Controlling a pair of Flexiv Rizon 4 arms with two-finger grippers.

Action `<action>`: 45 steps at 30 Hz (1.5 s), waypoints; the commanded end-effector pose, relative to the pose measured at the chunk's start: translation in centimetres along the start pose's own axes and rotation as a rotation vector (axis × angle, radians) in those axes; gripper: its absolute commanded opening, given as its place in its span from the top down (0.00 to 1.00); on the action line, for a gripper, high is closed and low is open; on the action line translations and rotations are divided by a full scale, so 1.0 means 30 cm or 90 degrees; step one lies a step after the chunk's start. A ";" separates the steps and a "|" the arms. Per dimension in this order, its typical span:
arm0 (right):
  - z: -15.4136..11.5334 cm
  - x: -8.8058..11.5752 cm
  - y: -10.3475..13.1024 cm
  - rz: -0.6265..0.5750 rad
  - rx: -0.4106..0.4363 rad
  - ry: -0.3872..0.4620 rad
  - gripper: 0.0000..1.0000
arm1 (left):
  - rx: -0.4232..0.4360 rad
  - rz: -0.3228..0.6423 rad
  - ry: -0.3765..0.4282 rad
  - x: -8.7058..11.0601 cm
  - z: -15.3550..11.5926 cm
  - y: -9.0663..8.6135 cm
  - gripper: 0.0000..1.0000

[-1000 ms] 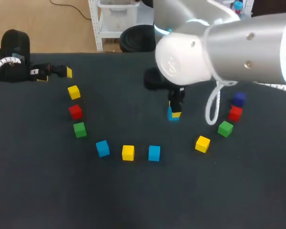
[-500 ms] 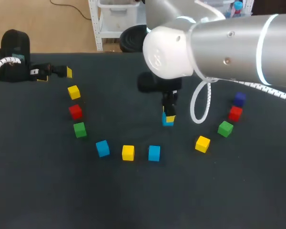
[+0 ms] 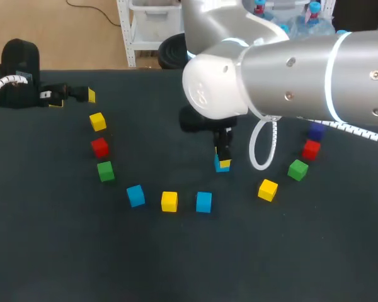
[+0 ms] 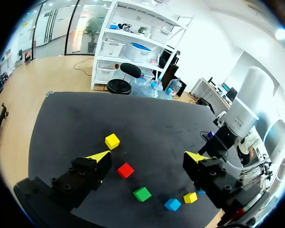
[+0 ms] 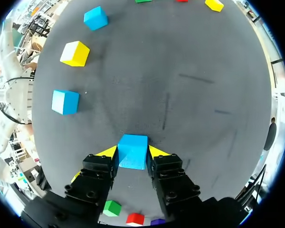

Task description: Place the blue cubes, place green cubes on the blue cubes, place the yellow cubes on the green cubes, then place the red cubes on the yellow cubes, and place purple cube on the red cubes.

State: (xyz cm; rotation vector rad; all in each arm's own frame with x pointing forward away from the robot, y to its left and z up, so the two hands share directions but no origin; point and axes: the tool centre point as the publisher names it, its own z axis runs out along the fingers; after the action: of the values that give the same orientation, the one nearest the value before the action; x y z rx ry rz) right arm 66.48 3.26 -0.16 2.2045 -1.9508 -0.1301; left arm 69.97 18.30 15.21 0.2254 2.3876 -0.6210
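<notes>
Blue cube [image 5: 133, 151] between right fingers [image 5: 107, 152]

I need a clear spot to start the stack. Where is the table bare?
Bare table lies inside the arc, between the left-hand red cube and the right gripper, and in front of the nearest yellow cube. Both arc ends are crowded.

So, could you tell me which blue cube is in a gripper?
The blue cube clamped in the right gripper; the other two blue cubes lie free on the table.
</notes>
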 end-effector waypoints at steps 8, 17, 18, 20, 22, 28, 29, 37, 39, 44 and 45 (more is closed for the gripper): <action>0.020 0.004 -0.014 0.014 0.000 0.008 1.00 | 0.007 0.001 -0.005 0.005 0.000 0.008 0.00; 0.011 0.000 -0.041 0.027 0.014 0.012 1.00 | 0.007 0.001 -0.005 0.005 0.000 0.008 0.00; 0.009 -0.002 -0.044 0.027 0.015 0.012 1.00 | 0.007 0.001 -0.005 0.005 0.000 0.008 0.00; 0.005 -0.005 -0.046 0.027 0.016 0.012 1.00 | 0.007 0.001 -0.005 0.005 0.000 0.008 0.00; 0.004 -0.007 -0.045 0.025 0.016 0.012 1.00 | 0.007 0.001 -0.005 0.005 0.000 0.008 0.00; 0.005 -0.009 -0.026 0.015 0.011 0.019 1.00 | 0.007 0.001 -0.005 0.005 0.000 0.008 0.00; 0.002 -0.009 -0.020 0.013 0.008 0.020 1.00 | 0.007 0.001 -0.005 0.005 0.000 0.008 0.00; -0.009 -0.001 -0.009 0.014 0.003 0.027 1.00 | 0.007 0.001 -0.005 0.005 0.000 0.008 0.00; -0.013 0.000 -0.007 0.015 0.003 0.028 1.00 | 0.007 0.001 -0.005 0.005 0.000 0.008 0.00; -0.013 -0.004 -0.001 0.022 0.000 0.027 1.00 | 0.007 0.001 -0.005 0.005 0.000 0.008 0.00; -0.011 -0.005 0.001 0.023 -0.001 0.027 1.00 | 0.007 0.001 -0.005 0.005 0.000 0.008 0.00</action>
State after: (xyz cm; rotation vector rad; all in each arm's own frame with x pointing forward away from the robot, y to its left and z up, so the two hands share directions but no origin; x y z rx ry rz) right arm 66.66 3.47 0.11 2.1524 -1.9630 -0.0797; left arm 69.97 18.30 15.21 0.2254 2.3876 -0.6210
